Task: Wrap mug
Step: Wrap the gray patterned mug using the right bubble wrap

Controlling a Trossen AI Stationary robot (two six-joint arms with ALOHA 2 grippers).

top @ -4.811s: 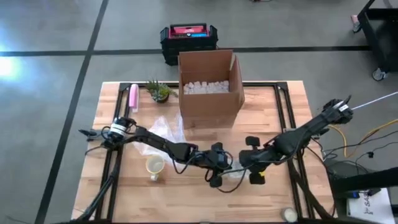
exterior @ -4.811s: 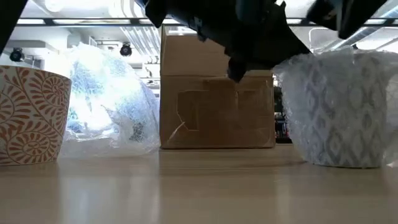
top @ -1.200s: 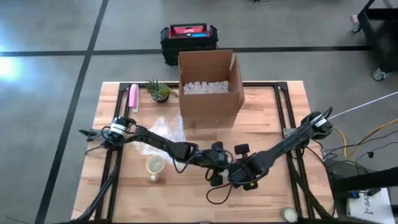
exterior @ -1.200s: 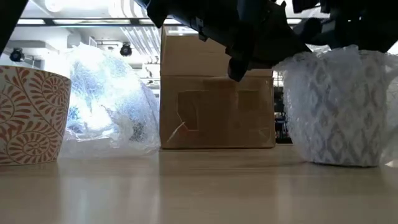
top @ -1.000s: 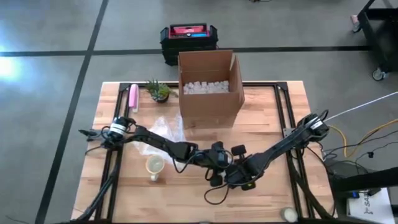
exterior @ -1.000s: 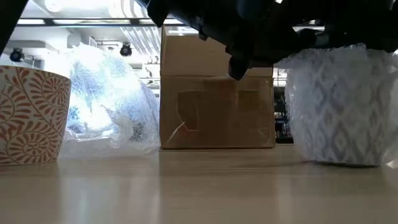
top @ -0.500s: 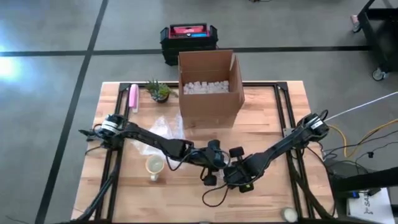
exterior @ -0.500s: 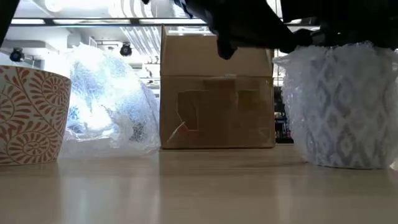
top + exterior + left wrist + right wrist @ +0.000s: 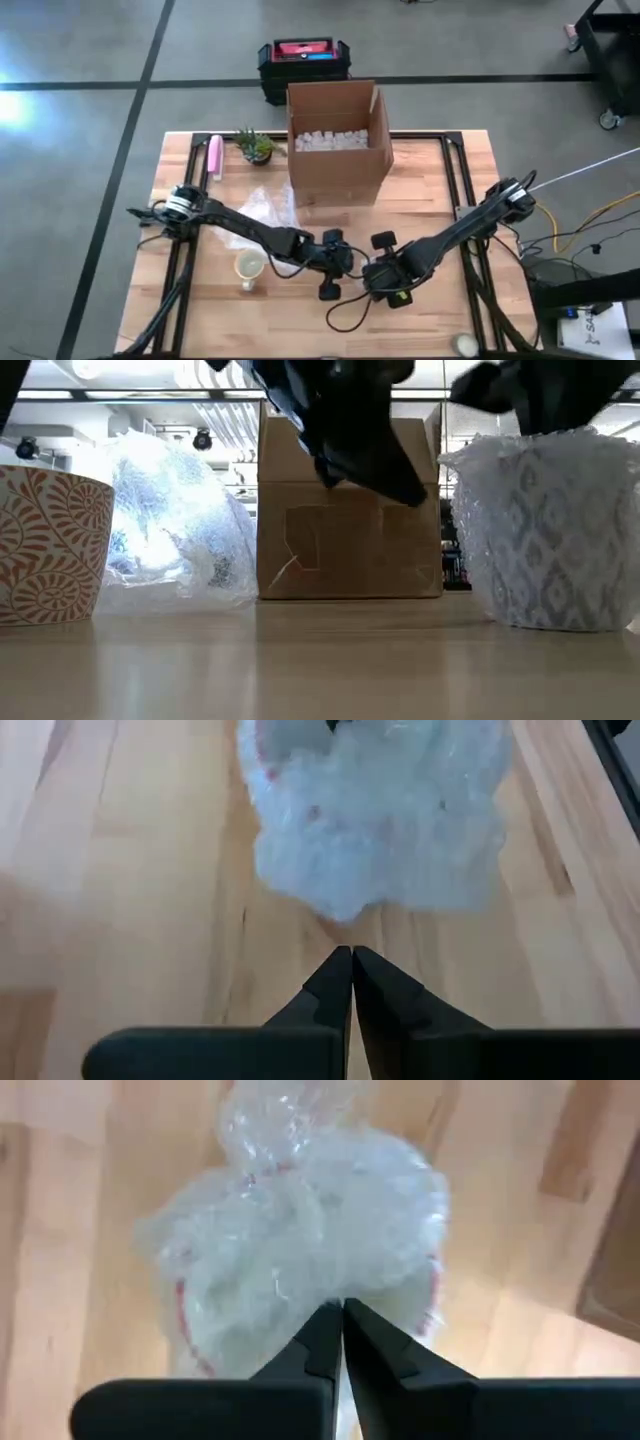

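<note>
Both jaws are seen pressed shut: those of the left gripper (image 9: 351, 982) hold nothing, its tips hanging just short of the wrapped mug (image 9: 375, 815), while those of the right gripper (image 9: 340, 1338) are closed over the top of the wrapped mug, though whether bubble wrap is pinched between them cannot be told.

At the left of the bench (image 9: 470, 170) a pink tube (image 9: 213, 157) and a small plant (image 9: 256, 146) are found near the far edge. Nearer the front, a bare patterned mug (image 9: 248, 266) stands alone, with open wood around it. Loose bubble wrap (image 9: 268, 208) is heaped between that mug and the cardboard box (image 9: 338, 140), which occupies the far middle. The wrapped mug sits front of centre, well clear of every edge, between the two grippers. A wide strip of bare wood is left at the right side.

From above, the wrapped mug is largely hidden beneath the arms; in the low view its full wrapped side (image 9: 545, 530) is shown standing upright. A black case (image 9: 304, 58) on the floor is caught only by the high view.
</note>
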